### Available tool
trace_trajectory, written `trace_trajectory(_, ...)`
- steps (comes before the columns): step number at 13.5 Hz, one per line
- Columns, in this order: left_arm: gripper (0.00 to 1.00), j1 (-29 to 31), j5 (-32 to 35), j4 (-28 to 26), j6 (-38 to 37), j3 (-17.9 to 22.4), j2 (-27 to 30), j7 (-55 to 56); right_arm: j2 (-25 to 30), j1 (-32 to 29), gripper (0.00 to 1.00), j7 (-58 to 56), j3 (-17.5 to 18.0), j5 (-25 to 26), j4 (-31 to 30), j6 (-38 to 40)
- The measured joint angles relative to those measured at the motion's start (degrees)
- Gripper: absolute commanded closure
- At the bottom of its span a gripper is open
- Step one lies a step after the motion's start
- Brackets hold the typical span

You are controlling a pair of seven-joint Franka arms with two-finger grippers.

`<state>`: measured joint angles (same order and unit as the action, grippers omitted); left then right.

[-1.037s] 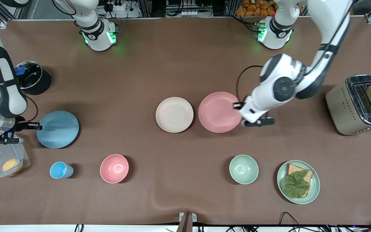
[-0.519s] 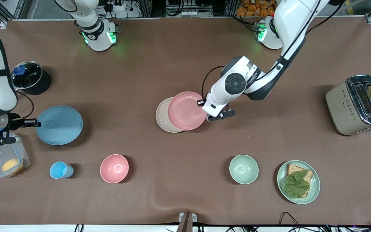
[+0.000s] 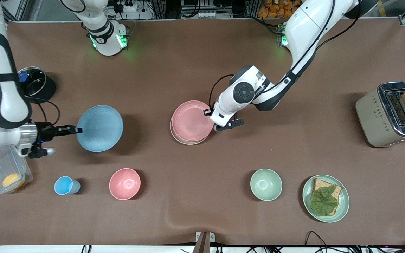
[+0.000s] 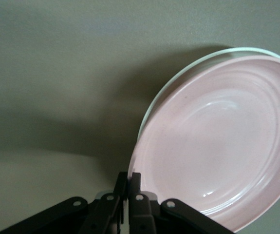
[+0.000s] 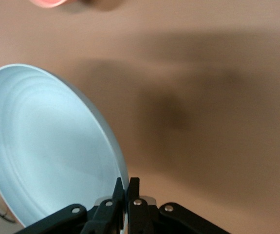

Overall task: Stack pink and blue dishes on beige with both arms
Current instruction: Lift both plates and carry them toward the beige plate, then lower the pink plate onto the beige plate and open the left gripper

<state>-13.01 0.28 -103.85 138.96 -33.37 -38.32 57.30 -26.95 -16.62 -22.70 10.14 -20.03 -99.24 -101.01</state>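
Note:
The pale pink plate (image 3: 192, 120) lies over the beige plate (image 3: 187, 140) and covers nearly all of it; only a beige rim sliver shows at the side nearer the camera. My left gripper (image 3: 209, 112) is shut on the pink plate's rim at the edge toward the left arm's end. In the left wrist view the pink plate (image 4: 217, 146) is tilted above the beige rim (image 4: 198, 61), pinched by the left gripper (image 4: 129, 178). My right gripper (image 3: 77, 130) is shut on the rim of the light blue plate (image 3: 100, 128), held up over bare table. The right wrist view shows the blue plate (image 5: 47, 146) in the right gripper (image 5: 126, 184).
A pink bowl (image 3: 124, 183), blue cup (image 3: 65, 185) and green bowl (image 3: 266, 184) stand nearer the camera. A green plate (image 3: 344, 202) with bread, a toaster (image 3: 389, 114), a black pot (image 3: 33, 84) and a plastic box (image 3: 2, 170) sit toward the table's ends.
The left arm carried the pink plate from beside the beige plate to over it. The right arm lifted the blue plate and moved it toward the table's middle.

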Motion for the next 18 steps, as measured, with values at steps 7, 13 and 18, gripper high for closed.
trace_trajectory(7, 1.0, -0.5, 0.0, 2.3, 0.8, 0.1, -2.3, 0.0, 4.5, 12.0, 1.0, 5.6, 0.6, -7.7, -9.6, -8.4)
trace_trajectory(13, 0.0, -0.6, 0.0, 2.9, 0.8, 0.9, -3.3, 0.0, 7.5, 14.6, 1.0, 8.6, 0.3, -7.9, -13.6, -10.7)
trace_trajectory(18, 0.0, 1.7, 1.1, 7.6, -6.0, 1.5, 2.0, 0.0, 7.6, 14.6, 1.0, 8.6, 0.1, -10.1, -14.6, -11.2)
